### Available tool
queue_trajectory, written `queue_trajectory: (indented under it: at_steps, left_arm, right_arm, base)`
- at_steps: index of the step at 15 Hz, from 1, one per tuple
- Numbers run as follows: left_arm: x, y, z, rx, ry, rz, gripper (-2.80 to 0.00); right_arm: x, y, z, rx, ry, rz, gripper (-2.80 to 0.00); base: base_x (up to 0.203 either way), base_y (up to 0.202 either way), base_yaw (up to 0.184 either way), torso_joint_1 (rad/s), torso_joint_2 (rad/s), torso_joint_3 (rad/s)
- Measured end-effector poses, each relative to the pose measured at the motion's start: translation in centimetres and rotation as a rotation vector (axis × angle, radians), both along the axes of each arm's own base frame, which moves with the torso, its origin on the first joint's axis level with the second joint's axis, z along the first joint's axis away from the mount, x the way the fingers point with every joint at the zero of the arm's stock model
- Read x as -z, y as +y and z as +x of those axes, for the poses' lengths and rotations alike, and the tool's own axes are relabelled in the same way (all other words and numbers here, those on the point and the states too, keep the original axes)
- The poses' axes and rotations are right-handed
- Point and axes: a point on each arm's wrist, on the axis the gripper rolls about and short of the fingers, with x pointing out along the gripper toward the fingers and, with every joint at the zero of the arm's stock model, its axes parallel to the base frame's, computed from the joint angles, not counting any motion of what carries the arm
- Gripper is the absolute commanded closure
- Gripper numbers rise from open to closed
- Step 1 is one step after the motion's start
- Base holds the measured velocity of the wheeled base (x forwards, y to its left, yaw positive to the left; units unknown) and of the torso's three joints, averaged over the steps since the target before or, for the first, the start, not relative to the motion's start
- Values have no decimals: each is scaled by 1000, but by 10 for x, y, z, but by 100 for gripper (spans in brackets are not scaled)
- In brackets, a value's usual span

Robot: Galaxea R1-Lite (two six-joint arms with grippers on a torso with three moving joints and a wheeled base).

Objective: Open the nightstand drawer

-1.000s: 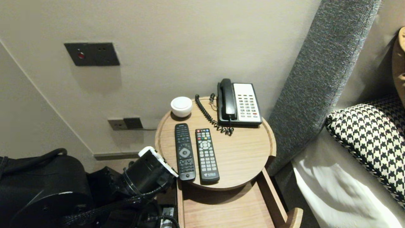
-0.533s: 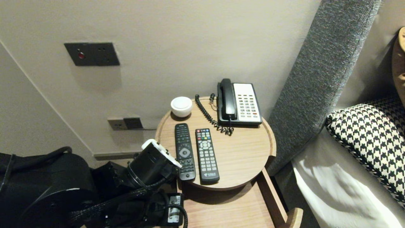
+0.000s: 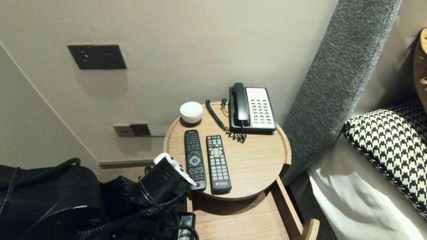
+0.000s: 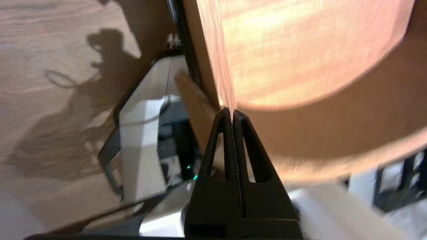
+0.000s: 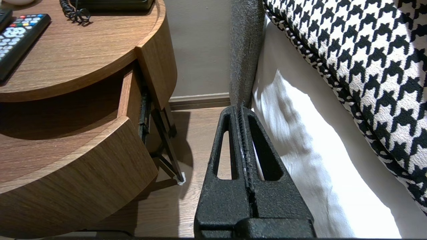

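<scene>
Black fingers of the left gripper are pressing flat together, clenched on nothing. Their tips are hanging just beside a wooden edge of the drawer, which is standing pulled out under the round tabletop. Seen from the head, the left arm is reaching in low at the drawer's side, and its wrist is sitting close to the near end of a long black remote. That remote is lying flat on the tabletop, above the gripper. A second remote with coloured buttons is lying just past the first, side by side with it. Farther from the gripper, a small white bowl and a telephone with a coiled cord are sitting at the tabletop's far rim, against the wall. The right gripper is pointing nearly level, well above the floor, its fingers likewise clenched and empty. The nightstand is standing to one side of it and the white bedsheet to the other, with a checked pillow lying over the sheet.
</scene>
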Motion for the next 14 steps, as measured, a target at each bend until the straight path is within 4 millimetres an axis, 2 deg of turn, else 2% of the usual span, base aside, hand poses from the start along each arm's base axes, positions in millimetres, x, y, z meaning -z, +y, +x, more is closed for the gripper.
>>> queue_trajectory:
  at_steps: [4,14]
  left_arm:
    - [2,-3,-18,61,7,6,0]
    - [9,-6,-36,125,24,25,0]
  right_arm:
    - [0,0,0,0,0,0,0]
    - [0,0,0,0,0,0,0]
  base:
    - [0,0,0,0,0,0]
    - [0,0,0,0,0,0]
